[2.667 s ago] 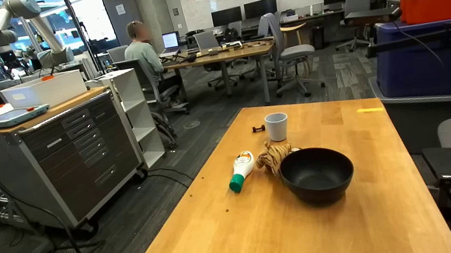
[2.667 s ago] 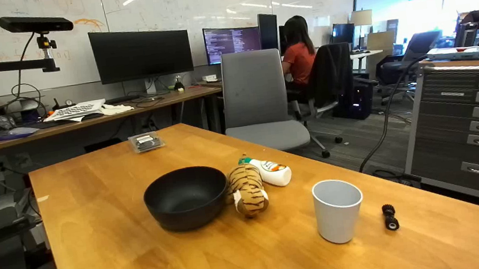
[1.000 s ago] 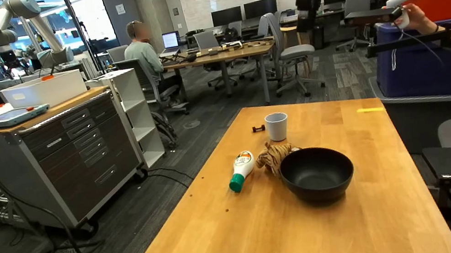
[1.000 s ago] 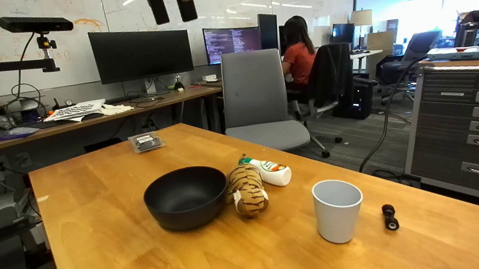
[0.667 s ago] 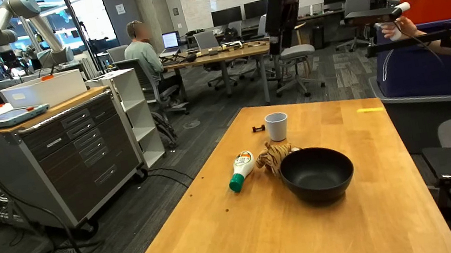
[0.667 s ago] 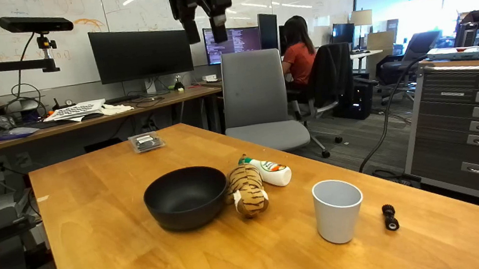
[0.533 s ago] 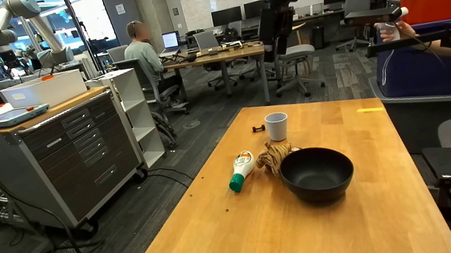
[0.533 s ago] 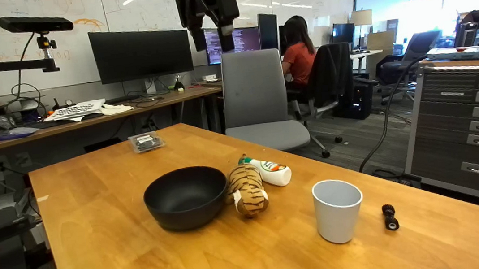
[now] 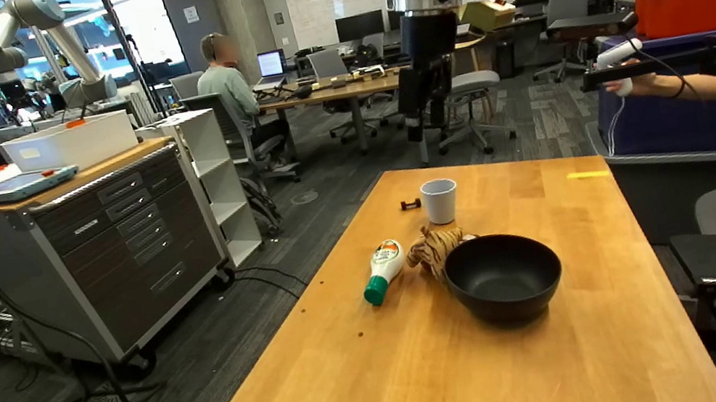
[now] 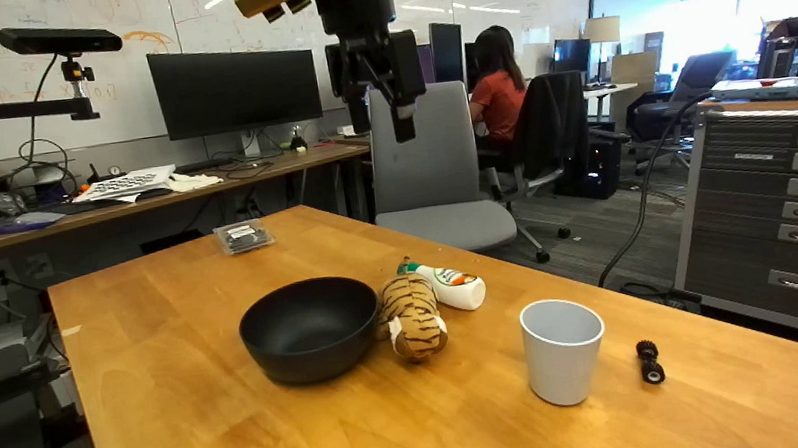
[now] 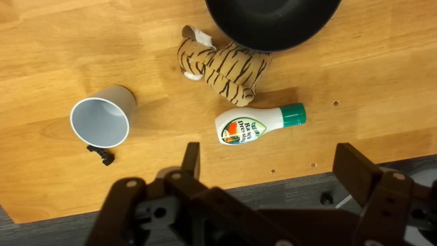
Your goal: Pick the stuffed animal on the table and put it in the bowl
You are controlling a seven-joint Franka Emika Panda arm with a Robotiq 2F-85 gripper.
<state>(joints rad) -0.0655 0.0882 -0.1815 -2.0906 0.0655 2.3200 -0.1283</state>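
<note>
The stuffed animal (image 9: 435, 250), a tan plush with dark tiger stripes, lies on the light wood table (image 9: 432, 372) in both exterior views (image 10: 413, 316). It touches or nearly touches the black bowl (image 9: 504, 278), which also shows in an exterior view (image 10: 310, 335). In the wrist view the animal (image 11: 235, 68) lies beside the bowl (image 11: 273, 24), whose rim hides a little of it; the bowl is cut off at the top. My gripper (image 9: 428, 128) hangs high above the table, pointing down. Its fingers are wide apart with nothing between them (image 11: 268, 157); it also shows in an exterior view (image 10: 382, 124).
A white dressing bottle with a green cap (image 11: 252, 124) lies close beside the animal. A pale cup (image 10: 564, 352) stands upright near it, with a small black dumbbell-shaped piece (image 10: 650, 362) beside the cup. A clear plastic box (image 10: 243, 236) sits at the table's far end.
My gripper has come into view in one exterior view and moved across and down toward the table, fingers apart. The animal, bowl, bottle and cup have not moved.
</note>
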